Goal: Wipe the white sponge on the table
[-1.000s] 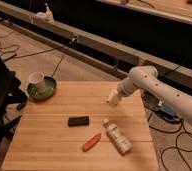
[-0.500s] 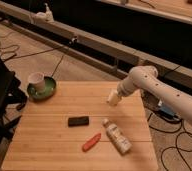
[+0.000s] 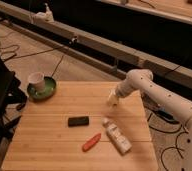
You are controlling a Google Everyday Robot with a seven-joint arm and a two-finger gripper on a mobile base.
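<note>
While over planked table [image 3: 49,145], end effector [image 3: 113,100]

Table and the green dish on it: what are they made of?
Table: light wood, matte; plank seams and grain show. Dish: perhaps glazed ceramic or plastic; smooth, even green. The pincer hangs above the table's far right part.

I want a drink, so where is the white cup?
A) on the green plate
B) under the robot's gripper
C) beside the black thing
A: the cup stands on the green plate at the far left corner of the table, away from the gripper, which is over the far right side.
</note>
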